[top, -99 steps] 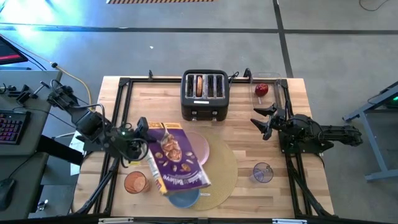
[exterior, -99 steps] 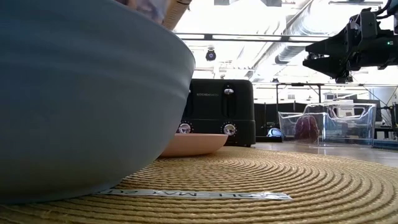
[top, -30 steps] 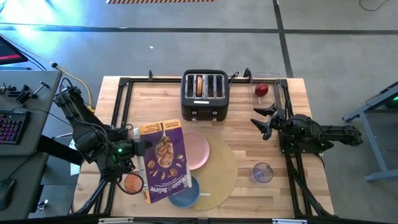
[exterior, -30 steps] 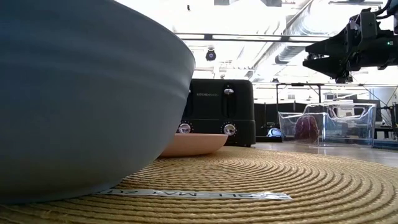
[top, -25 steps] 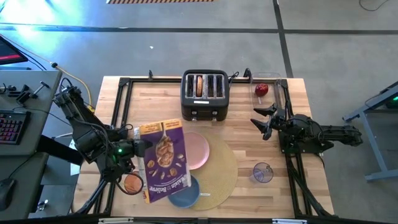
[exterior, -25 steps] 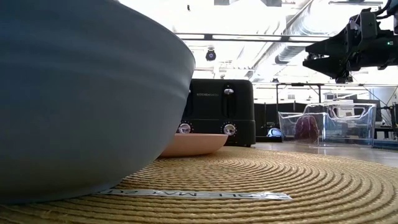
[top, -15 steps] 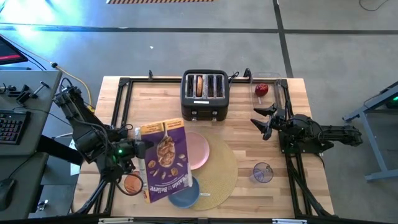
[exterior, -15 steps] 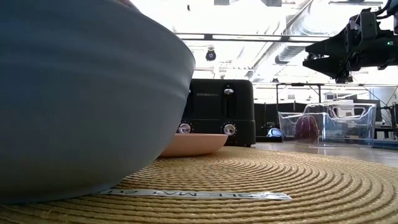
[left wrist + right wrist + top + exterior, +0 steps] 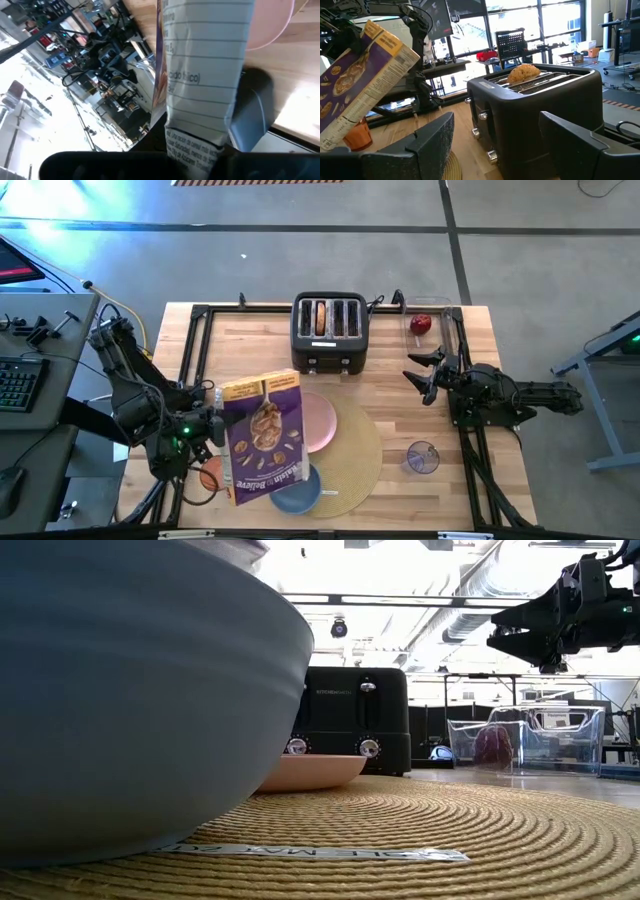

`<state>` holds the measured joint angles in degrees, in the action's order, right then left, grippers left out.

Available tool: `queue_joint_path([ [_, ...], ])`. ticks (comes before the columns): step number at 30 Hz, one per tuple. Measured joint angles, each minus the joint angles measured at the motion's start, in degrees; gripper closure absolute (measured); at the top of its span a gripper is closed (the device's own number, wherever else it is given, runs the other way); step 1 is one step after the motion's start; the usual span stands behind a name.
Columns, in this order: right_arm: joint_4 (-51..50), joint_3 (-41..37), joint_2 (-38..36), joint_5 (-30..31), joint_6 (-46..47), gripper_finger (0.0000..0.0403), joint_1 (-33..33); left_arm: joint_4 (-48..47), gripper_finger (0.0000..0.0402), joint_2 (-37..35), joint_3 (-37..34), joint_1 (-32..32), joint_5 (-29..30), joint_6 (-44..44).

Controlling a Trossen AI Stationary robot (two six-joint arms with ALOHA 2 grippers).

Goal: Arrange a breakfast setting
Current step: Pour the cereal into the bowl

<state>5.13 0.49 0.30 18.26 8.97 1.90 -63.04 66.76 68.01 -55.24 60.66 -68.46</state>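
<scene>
My left gripper (image 9: 213, 426) is shut on the tall purple cereal box (image 9: 262, 436), which hangs tilted over the blue bowl (image 9: 297, 496) and hides part of the orange cup (image 9: 207, 475). The bowl and the pink plate (image 9: 320, 420) rest on the round tan placemat (image 9: 355, 450). The bagel (image 9: 319, 317) stands in a slot of the black toaster (image 9: 330, 332). The red apple (image 9: 421, 324) lies in a clear container. The purplish glass (image 9: 422, 457) stands on the table at the right. My right gripper (image 9: 424, 376) waits open near the toaster. I cannot make out the spoon. My left gripper pinches the cereal box between its two fingers at the long narrow side panel (image 9: 200, 100) that faces the table's left. One finger (image 9: 250, 117) lies on a wide face. The fingers come about level from the left. The box is lifted clear and tilted, its top toward the near edge.
The toaster stands at the far middle of the table. The clear container (image 9: 530, 740) with the apple is at the far right corner. A dark frame (image 9: 195, 360) runs along the table's edges. Bare wood lies between the plate and my right gripper.
My left gripper has drawn a little toward the table's left edge with the cereal box. The box has stayed lifted and has tipped slightly, so more of its pale side panel shows from above. My right arm has kept still.
</scene>
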Motion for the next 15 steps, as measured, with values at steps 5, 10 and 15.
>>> queue_joint_path([
  [5, 0.0, -0.02, 0.02, 0.0, 0.0, 0.0119, 0.02, -0.03, 0.0397, 0.0, 0.0, 0.0, 0.02, -0.25],
  [10, 0.0, 0.0, 0.02, -0.01, 0.0, 0.0119, 0.01, -0.05, 0.0397, 0.0, 0.0, 0.0, 0.02, -0.25],
  [15, 0.0, 0.0, 0.0, -0.01, 0.0, 0.0119, -0.01, 0.02, 0.0397, 0.0, 0.0, 0.0, 0.02, -0.35],
])
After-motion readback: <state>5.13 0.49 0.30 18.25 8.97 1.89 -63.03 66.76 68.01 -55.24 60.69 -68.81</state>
